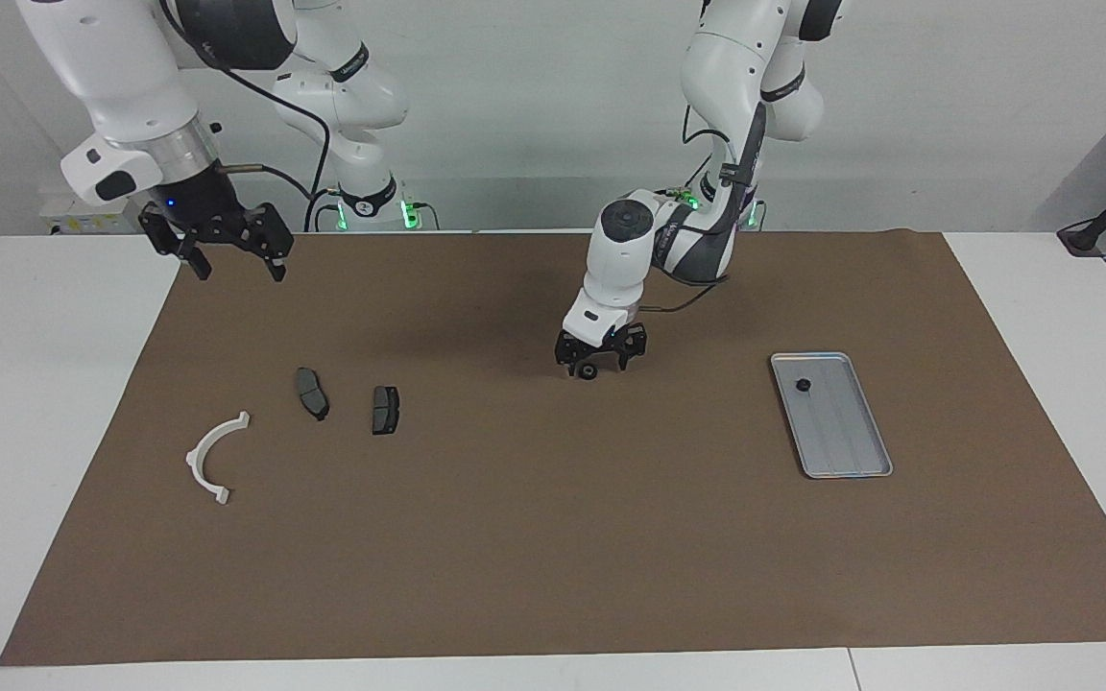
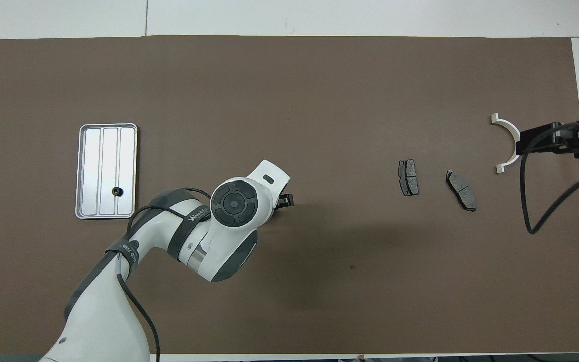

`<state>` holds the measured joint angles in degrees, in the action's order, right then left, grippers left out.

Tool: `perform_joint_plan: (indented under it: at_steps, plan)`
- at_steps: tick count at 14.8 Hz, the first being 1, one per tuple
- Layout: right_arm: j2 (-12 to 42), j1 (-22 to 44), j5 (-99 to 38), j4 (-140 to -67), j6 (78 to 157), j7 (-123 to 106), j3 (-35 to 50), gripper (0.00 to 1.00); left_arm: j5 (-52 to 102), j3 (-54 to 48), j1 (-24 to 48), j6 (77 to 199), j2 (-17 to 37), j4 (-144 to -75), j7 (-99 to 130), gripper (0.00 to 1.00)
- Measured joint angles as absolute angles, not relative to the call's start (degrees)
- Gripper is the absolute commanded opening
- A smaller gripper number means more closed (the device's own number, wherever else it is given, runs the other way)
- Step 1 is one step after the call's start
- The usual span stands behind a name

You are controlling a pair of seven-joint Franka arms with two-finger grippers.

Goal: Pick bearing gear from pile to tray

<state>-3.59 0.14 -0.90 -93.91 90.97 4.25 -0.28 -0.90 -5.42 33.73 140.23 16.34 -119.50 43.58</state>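
The right gripper [image 1: 227, 259] hangs empty with fingers spread over the mat's edge, the left gripper [image 1: 596, 365] straddles a gear [image 1: 589, 372] mid-mat, not yet clamped, and another gear [image 1: 803, 385] lies in the tray [image 1: 851, 451].

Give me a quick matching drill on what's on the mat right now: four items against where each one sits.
Items:
1. small black gear
2. white plastic arc
3. left gripper
4. right gripper

Places:
A. raised over the mat's edge at the right arm's end
B. in the silver tray
C. low over a small black round part mid-mat
D. on the mat beside the two brake pads

Pairs: 1-B, 2-D, 3-C, 4-A
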Motion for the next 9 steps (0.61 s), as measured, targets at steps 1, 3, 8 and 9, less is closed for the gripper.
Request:
perform_joint_plan:
  at_steps: [1, 3, 8, 9]
  plan:
    - [-4.4, 0.2, -0.9, -93.9, 88.8, 4.2, -0.2, 1.00, -0.9, -5.4, 33.7, 140.2, 16.4, -119.5, 43.6, 0.54]
    - [-5.0, -0.1, -0.9, -94.0, 86.0, 4.2, 0.2, 1.00, -0.9, -5.4, 33.8, 140.3, 16.4, -119.5, 43.6, 0.24]
    - [-4.9, -9.6, -0.8, -93.9, 85.3, 4.2, 9.7, 1.00, -0.9, -5.3, 34.0, 140.3, 16.4, -119.5, 43.6, 0.00]
    - [-4.8, -9.9, -0.7, -93.9, 85.3, 4.2, 10.1, 1.00, -0.9, -5.3, 34.0, 140.3, 16.4, -119.5, 43.7, 0.00]
